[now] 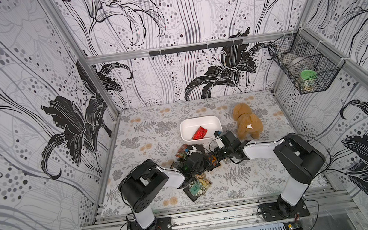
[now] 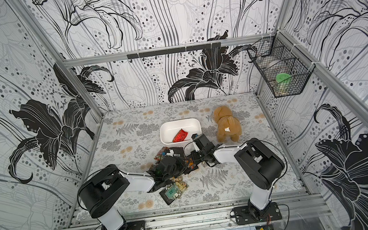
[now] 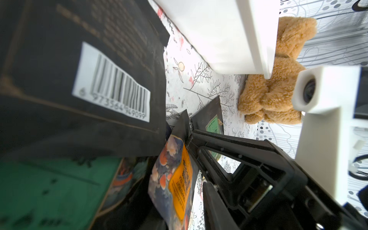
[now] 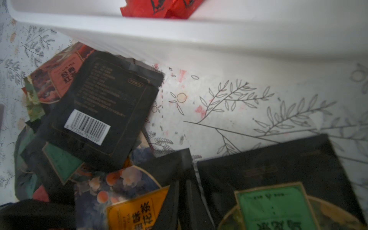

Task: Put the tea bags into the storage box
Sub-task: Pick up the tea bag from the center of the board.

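The right gripper (image 4: 182,191) pinched an orange-labelled tea bag (image 3: 179,179) among the tea bags (image 4: 95,111) near the storage box (image 1: 203,124); the left gripper (image 1: 196,161) was partly open.

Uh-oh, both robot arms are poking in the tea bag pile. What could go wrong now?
1. The left hand and right hand sit very close in the pile of overlapping foil tea bags, so they might bump.
2. The right hand seems to pinch the black sachet with the orange label only by its edge; it may slip before reaching the shallow white plastic box.
3. Neighbouring sachets could get dragged along.
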You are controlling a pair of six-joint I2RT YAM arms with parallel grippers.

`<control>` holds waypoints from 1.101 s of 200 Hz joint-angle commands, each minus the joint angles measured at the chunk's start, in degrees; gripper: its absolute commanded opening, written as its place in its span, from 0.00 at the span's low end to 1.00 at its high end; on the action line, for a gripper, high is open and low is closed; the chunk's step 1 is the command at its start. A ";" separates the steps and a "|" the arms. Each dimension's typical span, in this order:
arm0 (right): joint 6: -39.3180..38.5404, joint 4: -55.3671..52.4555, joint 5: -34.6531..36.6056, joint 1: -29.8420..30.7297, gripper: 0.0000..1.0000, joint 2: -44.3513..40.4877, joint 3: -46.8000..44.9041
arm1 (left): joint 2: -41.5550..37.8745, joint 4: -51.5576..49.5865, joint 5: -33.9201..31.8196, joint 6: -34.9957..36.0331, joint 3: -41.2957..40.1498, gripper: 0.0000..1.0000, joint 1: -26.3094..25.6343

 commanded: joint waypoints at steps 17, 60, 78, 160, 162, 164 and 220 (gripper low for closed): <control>-0.35 0.40 -2.37 0.00 0.13 -0.60 -1.60 | 2.12 3.33 1.86 0.66 2.15 0.23 0.21; -0.52 2.02 -2.42 0.03 0.14 -2.83 -3.13 | 1.14 3.01 2.42 0.89 2.05 0.09 0.14; -0.50 3.06 -1.03 0.05 0.14 -5.49 -4.43 | -0.56 1.77 2.31 1.56 1.69 0.03 0.18; 1.44 3.46 21.39 0.00 0.17 -24.98 -14.59 | -15.73 -28.10 -7.62 18.56 9.28 0.00 0.22; 1.58 3.37 21.91 0.00 0.17 -25.20 -14.62 | -16.07 -29.24 -8.37 19.03 9.77 0.00 0.22; 1.75 3.19 22.37 0.00 0.17 -25.46 -14.73 | -16.42 -30.12 -9.11 19.71 10.26 0.00 0.22; 2.55 3.69 24.35 0.02 0.23 -28.99 -16.51 | -13.83 -48.50 -20.22 32.71 29.11 0.00 4.01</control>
